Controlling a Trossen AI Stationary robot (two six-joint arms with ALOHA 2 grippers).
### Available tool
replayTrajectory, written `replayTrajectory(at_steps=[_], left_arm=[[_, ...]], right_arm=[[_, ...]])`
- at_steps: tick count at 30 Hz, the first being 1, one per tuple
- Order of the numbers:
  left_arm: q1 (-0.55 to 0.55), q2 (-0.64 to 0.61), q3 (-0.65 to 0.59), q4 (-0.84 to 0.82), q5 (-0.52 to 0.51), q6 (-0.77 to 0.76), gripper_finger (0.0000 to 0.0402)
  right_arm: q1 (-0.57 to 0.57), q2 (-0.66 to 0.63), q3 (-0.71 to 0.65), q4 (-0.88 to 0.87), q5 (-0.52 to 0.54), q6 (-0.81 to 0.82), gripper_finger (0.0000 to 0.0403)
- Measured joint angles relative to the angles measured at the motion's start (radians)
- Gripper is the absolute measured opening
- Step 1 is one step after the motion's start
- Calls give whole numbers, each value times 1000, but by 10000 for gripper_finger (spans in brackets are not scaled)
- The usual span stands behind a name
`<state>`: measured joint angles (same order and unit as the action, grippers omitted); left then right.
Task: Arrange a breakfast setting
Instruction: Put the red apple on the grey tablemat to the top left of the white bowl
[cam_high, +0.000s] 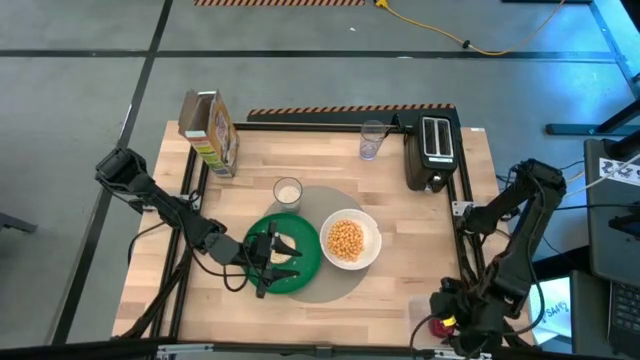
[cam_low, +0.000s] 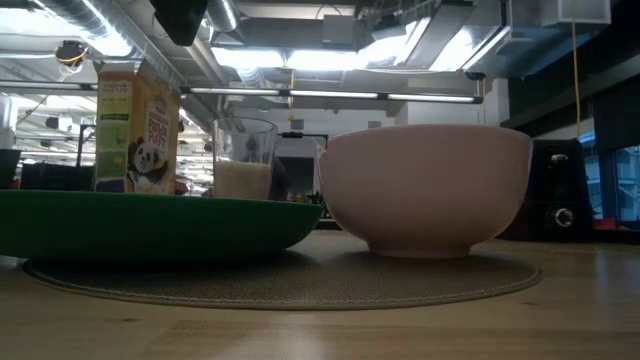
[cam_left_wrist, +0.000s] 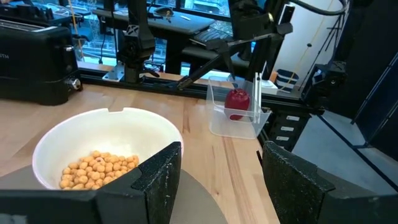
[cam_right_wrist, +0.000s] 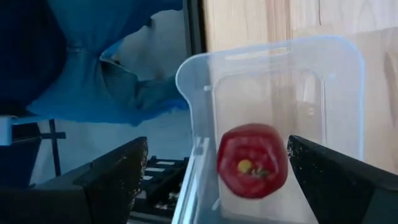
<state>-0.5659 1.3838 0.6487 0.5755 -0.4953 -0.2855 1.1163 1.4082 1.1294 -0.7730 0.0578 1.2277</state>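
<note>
The round green plate (cam_high: 300, 275) and the white bowl (cam_high: 348, 241) of cereal balls rest on the round grey mat (cam_high: 335, 285). The small milk glass (cam_high: 288, 191) stands at the mat's far edge. My left gripper (cam_high: 283, 257) is open and empty well above the plate, pointing at the bowl (cam_left_wrist: 102, 146). My right gripper (cam_right_wrist: 217, 143) is open at the table's near right corner, above a clear plastic container (cam_right_wrist: 273, 68) that holds the red apple (cam_right_wrist: 252, 160); its fingers are still above the apple without touching it. The bagel lies on the plate; the spoon does not show.
A cereal box (cam_high: 210, 132) stands at the far left, an empty glass (cam_high: 372, 140) at the far middle and a black toaster (cam_high: 434, 150) at the far right. Bare wood lies right of the bowl and along the near edge.
</note>
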Motion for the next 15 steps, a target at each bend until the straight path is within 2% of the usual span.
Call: replayTrajectory(at_steps=[2,8,15], left_arm=[[0,0,0,0,0,0,211],[0,0,0,-18,0,0,211],[0,0,0,-23,0,4,211]], right_arm=[[15,1,30,-28,5,18,371],[45,9,153,-168,110,23,371],[42,107,196,-354,61,24,371]])
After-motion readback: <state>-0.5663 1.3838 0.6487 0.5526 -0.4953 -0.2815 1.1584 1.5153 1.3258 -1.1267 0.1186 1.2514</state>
